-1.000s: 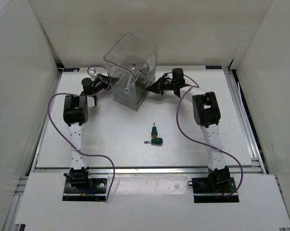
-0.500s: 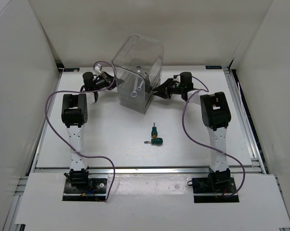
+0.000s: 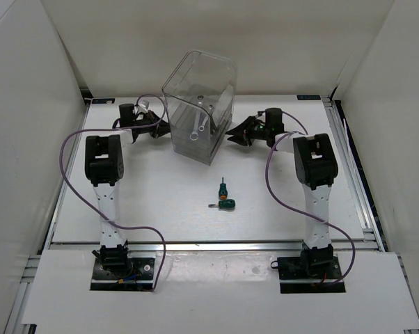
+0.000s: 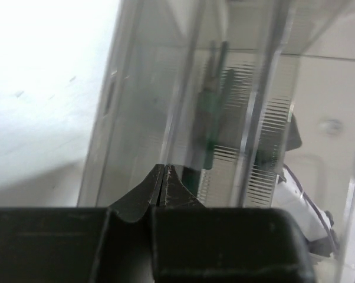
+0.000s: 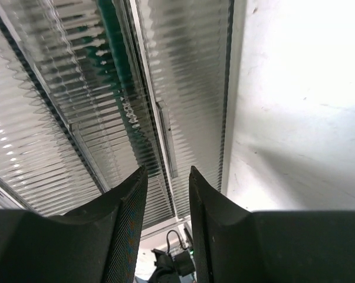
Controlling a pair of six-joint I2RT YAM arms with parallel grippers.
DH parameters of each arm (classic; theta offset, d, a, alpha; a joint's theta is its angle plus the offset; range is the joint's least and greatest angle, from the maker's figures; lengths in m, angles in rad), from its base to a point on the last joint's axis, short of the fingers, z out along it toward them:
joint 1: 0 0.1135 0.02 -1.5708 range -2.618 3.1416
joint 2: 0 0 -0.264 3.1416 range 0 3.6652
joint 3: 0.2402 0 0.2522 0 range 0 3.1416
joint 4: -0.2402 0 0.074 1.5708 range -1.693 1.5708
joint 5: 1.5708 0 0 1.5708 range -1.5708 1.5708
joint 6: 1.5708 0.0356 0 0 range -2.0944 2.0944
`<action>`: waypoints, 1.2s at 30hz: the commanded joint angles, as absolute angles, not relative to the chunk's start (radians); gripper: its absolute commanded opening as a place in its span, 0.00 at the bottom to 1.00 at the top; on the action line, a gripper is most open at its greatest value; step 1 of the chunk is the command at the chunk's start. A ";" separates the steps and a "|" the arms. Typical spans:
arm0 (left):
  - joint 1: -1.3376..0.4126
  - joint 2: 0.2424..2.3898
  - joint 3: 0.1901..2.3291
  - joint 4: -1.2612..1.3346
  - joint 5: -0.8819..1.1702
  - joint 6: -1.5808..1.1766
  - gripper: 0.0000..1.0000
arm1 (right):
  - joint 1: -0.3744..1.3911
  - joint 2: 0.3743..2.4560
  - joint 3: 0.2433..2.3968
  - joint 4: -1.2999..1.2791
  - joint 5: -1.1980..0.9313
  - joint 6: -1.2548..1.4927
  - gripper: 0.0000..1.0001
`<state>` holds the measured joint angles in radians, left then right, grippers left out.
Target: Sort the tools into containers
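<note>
White table [image 3: 161, 202]: tall clear ribbed organiser [image 3: 199, 104], green tools [image 5: 109, 53] blurred through its walls.

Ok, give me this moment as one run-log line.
left end effector: shut, tips at organiser left side | right end effector: open, beside organiser right side | green-handled screwdrivers: two on table, unsorted

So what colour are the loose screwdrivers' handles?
Green; the screwdrivers show best in the top external view.

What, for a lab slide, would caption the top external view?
Shut left gripper and open right gripper flank the clear drawer organiser; two green-handled screwdrivers lie on the table.
</note>
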<state>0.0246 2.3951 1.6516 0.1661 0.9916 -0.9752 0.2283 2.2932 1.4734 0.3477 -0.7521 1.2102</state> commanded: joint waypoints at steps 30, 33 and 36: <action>0.031 2.083 1.431 -0.055 0.945 -0.969 0.13 | 0.250 2.464 1.519 0.940 -0.787 1.448 0.31; 0.037 2.083 1.424 -0.037 0.948 -0.989 0.14 | 0.259 2.470 1.522 0.928 -0.793 1.451 0.26; 0.038 2.085 1.424 -0.031 0.951 -0.999 0.14 | 0.258 2.476 1.516 0.949 -0.799 1.472 0.17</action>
